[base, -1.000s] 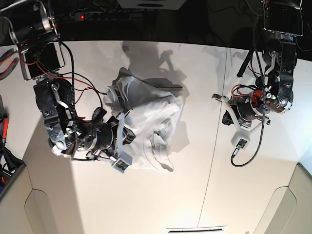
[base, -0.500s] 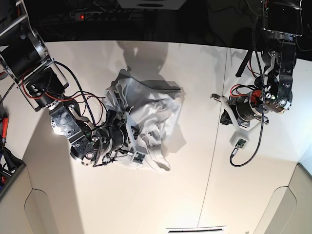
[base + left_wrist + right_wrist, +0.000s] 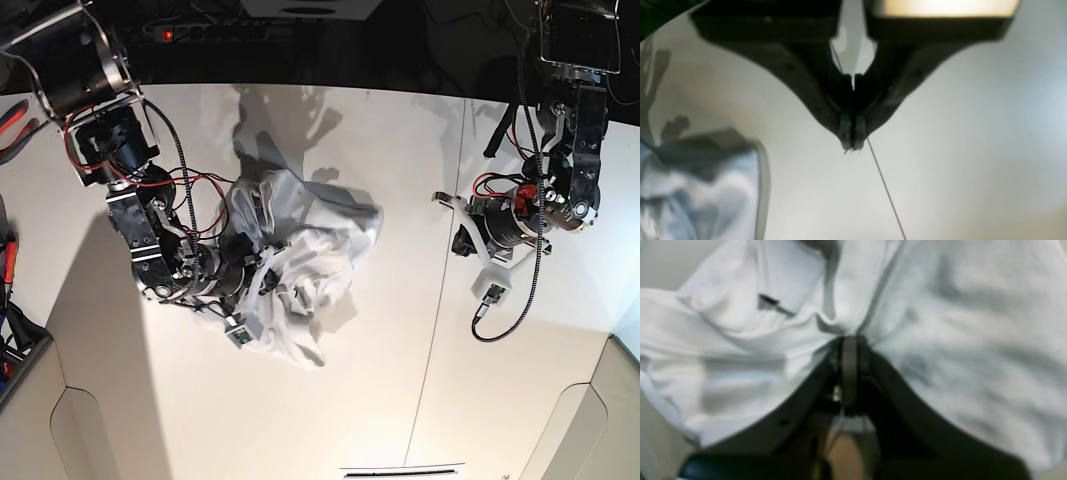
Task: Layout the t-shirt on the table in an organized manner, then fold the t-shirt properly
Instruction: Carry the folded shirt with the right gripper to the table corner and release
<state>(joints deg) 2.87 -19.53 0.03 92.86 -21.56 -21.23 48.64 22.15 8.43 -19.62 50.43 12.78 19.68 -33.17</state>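
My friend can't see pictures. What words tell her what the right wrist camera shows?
Close, blurry view: the right gripper, its dark jaws closed, pinches a fold of the wrinkled white t-shirt, which fills almost the whole picture. A bit of pale table shows at upper left.

A black power strip with a red light — seemingly switched on — lies beyond the far edge.

The right tool has come down and turned — the crumpled white cotton t-shirt still lies in a heap on the white table.
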